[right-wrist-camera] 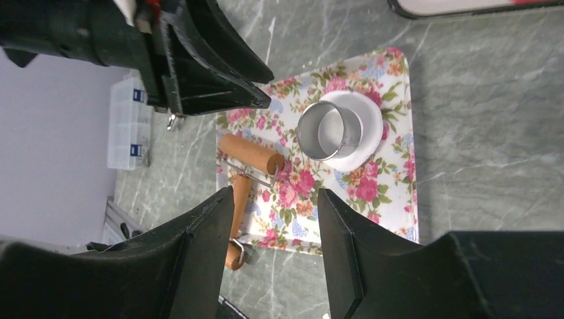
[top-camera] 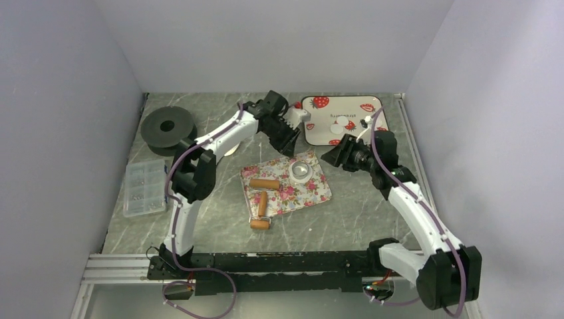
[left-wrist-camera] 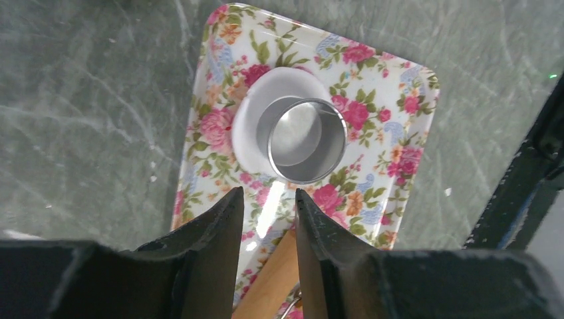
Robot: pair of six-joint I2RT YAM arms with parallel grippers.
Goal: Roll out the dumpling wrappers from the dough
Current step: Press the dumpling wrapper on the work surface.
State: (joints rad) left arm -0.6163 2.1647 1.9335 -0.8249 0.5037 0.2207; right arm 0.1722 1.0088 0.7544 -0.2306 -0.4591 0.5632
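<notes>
L fingers (left-wrist-camera: 213, 232) barely apart, R fingers (right-wrist-camera: 206, 239) wider, both empty near ring cutter (left-wrist-camera: 307, 141).

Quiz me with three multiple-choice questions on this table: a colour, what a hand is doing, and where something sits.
1. The flat round spool at far left is: A) red B) black C) yellow
2. The right hand is: A) clamped on that spool B) open and empty C) out of view
3. The shiny round metal ring cutter stands: A) on the spool B) in the right hand C) on the white dough disc on the rectangular pink-flowered tray
Answers: 1 B, plainly black from above; 2 B, its fingers stand apart around nothing; 3 C, white dough rings its base.
</notes>
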